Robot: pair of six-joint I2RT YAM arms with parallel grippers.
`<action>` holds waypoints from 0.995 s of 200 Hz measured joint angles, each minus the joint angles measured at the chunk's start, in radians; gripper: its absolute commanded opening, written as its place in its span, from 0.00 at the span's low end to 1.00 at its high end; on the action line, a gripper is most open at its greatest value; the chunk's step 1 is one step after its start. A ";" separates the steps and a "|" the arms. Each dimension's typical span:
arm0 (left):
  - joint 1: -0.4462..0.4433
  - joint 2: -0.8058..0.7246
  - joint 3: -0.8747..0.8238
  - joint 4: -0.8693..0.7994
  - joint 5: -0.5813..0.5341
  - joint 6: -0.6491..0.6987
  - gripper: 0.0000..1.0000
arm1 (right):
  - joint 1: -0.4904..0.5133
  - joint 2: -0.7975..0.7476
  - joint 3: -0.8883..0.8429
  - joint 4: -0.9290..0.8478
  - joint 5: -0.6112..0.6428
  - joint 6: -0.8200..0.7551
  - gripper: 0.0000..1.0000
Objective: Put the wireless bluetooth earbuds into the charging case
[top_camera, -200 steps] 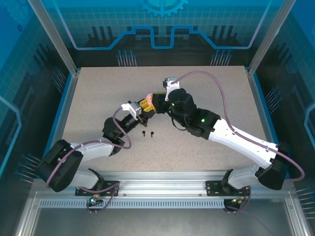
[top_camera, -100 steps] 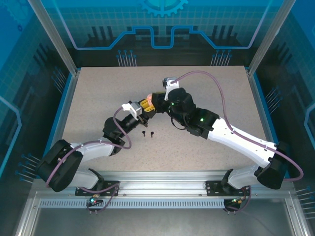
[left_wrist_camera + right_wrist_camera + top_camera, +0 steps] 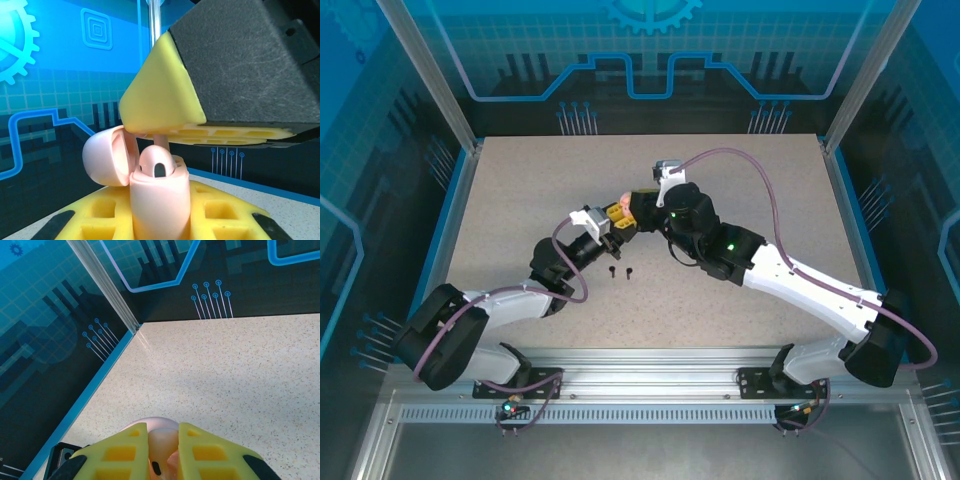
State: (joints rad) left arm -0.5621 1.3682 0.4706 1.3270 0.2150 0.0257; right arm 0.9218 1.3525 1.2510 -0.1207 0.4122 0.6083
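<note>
The pink charging case (image 3: 159, 202), lid (image 3: 104, 161) swung open, is clamped upright in the closed left gripper (image 3: 611, 238) above the table (image 3: 750, 180), so that the pale pink earbud (image 3: 159, 142), pinched in the nearly closed right gripper (image 3: 163, 452) just over its mouth, can be lowered straight in.

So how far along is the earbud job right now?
Done: the pale pink round charging case is open, clamped in the left fingers. In hand: the right fingers hold a pale pink stemmed earbud at its mouth. Left: seating it, plus two black earbuds lying on the speckled table.
</note>
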 measured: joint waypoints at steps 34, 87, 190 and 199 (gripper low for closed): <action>0.000 0.000 0.002 0.001 -0.002 0.000 0.00 | 0.002 0.005 0.007 -0.021 -0.023 -0.026 0.13; 0.001 0.000 0.004 0.002 -0.016 0.002 0.00 | 0.002 0.027 0.053 -0.070 -0.019 -0.052 0.21; 0.000 0.000 0.012 0.018 -0.008 0.002 0.00 | -0.036 -0.007 0.119 -0.122 -0.078 -0.010 0.71; 0.000 0.000 0.012 0.018 -0.008 0.002 0.00 | -0.044 -0.016 0.130 -0.128 -0.081 -0.006 0.71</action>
State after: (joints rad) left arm -0.5625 1.3682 0.4828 1.3453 0.2070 0.0277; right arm 0.8776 1.3361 1.3811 -0.2489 0.3309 0.6025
